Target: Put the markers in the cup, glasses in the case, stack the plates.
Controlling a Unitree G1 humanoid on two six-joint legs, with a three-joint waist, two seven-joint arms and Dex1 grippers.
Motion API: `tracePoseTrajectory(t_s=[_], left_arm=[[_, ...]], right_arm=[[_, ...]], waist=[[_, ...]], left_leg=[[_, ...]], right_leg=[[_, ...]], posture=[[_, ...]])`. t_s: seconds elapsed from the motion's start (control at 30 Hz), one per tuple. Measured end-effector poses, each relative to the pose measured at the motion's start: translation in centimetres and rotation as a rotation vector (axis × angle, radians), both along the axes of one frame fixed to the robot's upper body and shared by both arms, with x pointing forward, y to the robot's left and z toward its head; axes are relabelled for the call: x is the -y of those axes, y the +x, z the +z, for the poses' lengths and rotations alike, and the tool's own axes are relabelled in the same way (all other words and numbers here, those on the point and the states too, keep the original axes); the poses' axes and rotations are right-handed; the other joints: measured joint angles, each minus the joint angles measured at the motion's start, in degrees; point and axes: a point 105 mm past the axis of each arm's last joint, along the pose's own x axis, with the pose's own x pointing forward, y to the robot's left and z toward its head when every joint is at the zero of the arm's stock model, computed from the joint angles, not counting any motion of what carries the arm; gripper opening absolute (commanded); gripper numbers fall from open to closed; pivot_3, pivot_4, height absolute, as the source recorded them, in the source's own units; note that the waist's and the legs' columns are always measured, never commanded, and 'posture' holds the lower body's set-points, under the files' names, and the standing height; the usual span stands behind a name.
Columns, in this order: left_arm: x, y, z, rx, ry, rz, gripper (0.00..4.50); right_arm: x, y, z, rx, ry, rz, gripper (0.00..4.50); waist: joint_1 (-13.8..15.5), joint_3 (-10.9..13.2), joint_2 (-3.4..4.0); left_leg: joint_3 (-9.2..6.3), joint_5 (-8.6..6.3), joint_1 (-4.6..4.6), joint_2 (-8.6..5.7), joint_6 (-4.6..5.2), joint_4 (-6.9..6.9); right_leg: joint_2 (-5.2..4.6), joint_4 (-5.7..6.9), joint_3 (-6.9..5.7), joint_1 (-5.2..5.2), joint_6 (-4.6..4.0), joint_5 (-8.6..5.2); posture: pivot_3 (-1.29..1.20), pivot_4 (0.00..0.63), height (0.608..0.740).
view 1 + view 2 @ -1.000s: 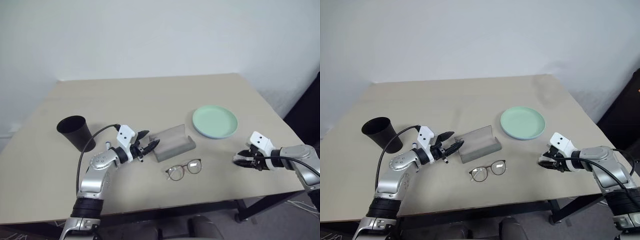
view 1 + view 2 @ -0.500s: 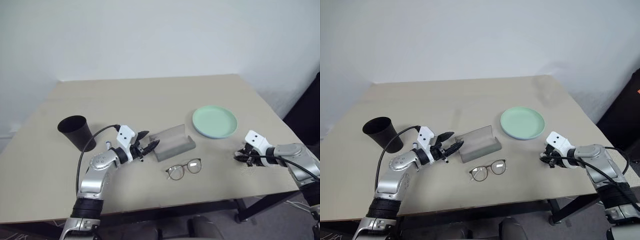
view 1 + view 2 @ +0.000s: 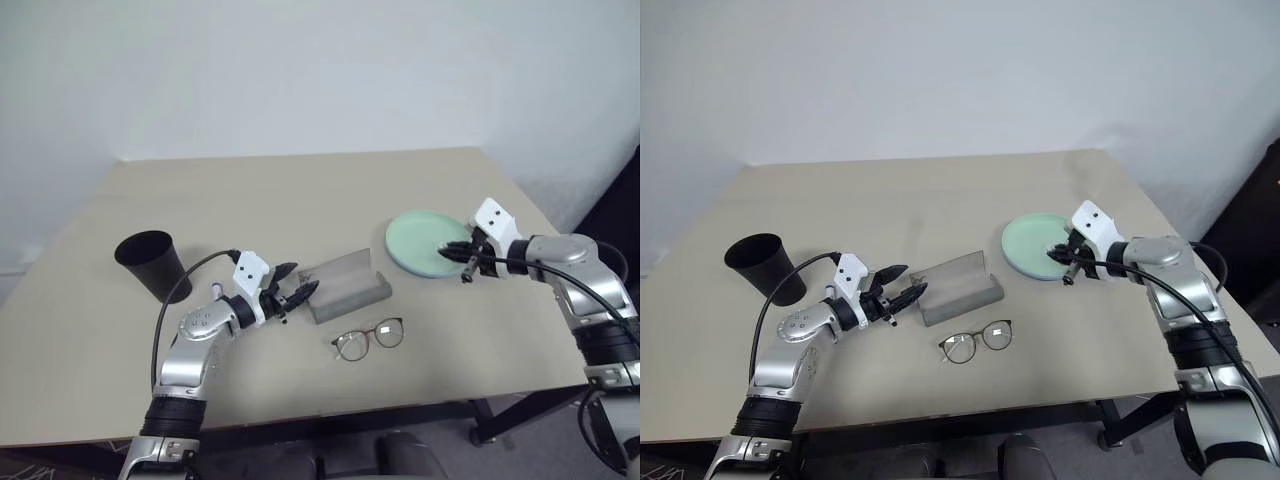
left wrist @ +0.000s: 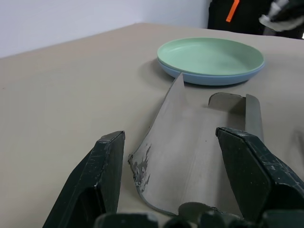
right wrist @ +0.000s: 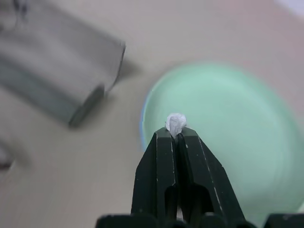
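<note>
Two round shallow plates sit stacked, mint green on light blue, directly below my right gripper, whose black fingers are pinched tight on a small white lumpy object. My left gripper stands wide, its fingers either side of the near end of the grey felt-like spectacle case, lying open. Thin dark wire-rimmed glasses lie just beyond that case's near side, towards me. I see the black tapered plastic cup upright behind my left arm.

Mint plate on blue; black cup; grey case.
</note>
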Motion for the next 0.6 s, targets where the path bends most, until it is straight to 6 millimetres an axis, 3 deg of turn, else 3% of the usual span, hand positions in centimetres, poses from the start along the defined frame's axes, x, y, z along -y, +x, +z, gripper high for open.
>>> tracePoseTrajectory(t_s=[0.1,0.2,0.4,0.6], left_arm=[[0.1,0.0,0.0,0.001,-0.001,-0.002,3.24],[0.0,0.0,0.1,0.001,-0.001,-0.002,3.24],[0.0,0.0,0.0,0.000,0.000,-0.002,3.24],[0.0,-0.1,0.5,0.004,0.004,-0.018,3.24]], right_arm=[[-0.1,1.8,-1.6,-0.014,-0.026,-0.060,0.02],[0.1,2.5,-3.0,-0.051,-0.022,-0.092,0.65],[0.3,3.2,-3.2,-0.050,-0.027,-0.087,2.57],[0.1,3.2,-2.5,-0.026,-0.027,-0.058,2.57]], waist=[[0.0,0.0,-0.01],[0.0,0.0,0.00],[0.0,0.0,0.04],[-0.1,0.0,0.04]], left_leg=[[-0.05,0.00,-0.04,-0.03,0.00,-0.01],[-0.06,-0.01,-0.06,-0.06,0.00,-0.12],[-0.09,-0.01,-0.06,-0.05,0.00,-0.46],[-0.06,-0.01,-0.06,-0.05,0.00,-0.43]], right_leg=[[-0.02,0.01,0.01,-0.02,-0.02,0.02],[-0.04,0.01,0.02,-0.08,-0.05,0.05],[-0.04,0.00,0.03,-0.23,-0.28,0.21],[-0.05,0.00,0.04,-0.22,-0.09,0.09]], posture=[[0.00,0.000,0.740],[0.00,0.000,0.740],[0.00,0.000,0.740],[0.00,0.000,0.740]])
